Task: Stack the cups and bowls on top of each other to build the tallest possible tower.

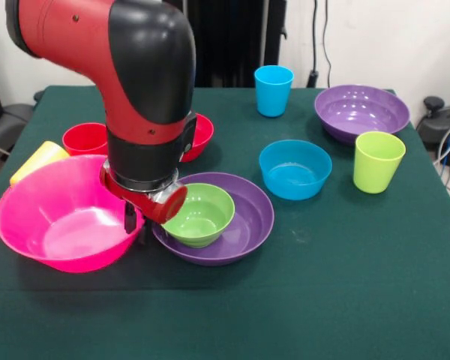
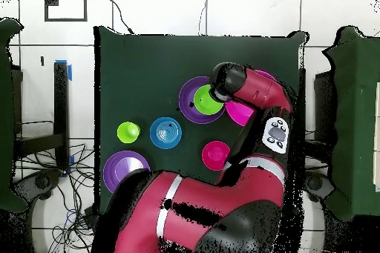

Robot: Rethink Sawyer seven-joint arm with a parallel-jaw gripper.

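My gripper hangs low between the large pink bowl and a purple bowl, close to both rims; the wrist hides its state. A small green bowl sits nested in that purple bowl. In the overhead view the arm's wrist covers the gripper, beside the green bowl and pink bowl. The blue bowl, lime cup, second purple bowl and blue cup stand apart. The red cup, red bowl and tilted yellow cup lie behind the arm.
The green-covered table runs to its edges left and right. The arm's thick red and black body stands over the table's left half. A black stand and cables sit beyond the right edge.
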